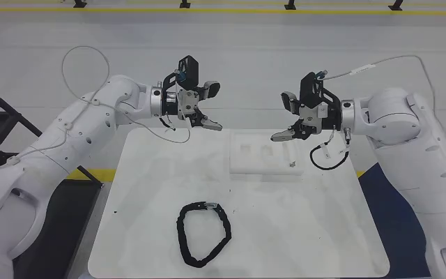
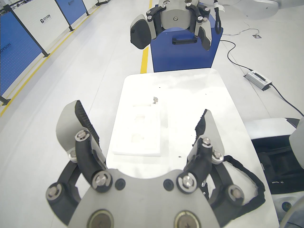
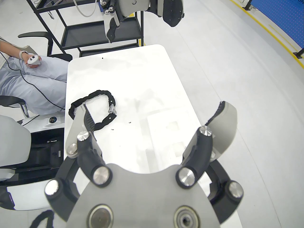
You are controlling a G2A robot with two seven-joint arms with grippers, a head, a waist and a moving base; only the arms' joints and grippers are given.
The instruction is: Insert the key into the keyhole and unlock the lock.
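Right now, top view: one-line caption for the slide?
Left gripper and right gripper, both open, above the table; key on the foam block, chain lock lying apart, nearer the robot.

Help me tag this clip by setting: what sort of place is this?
Probably an indoor robot test or demo hall: blue and white partition panels fence off a pale floor marked with a yellow painted line, and a black metal shelf trolley stands by the white rectangular table.

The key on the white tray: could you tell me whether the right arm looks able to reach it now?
Probably yes: the right arm hovers well above the key, jaws open, with nothing between them.
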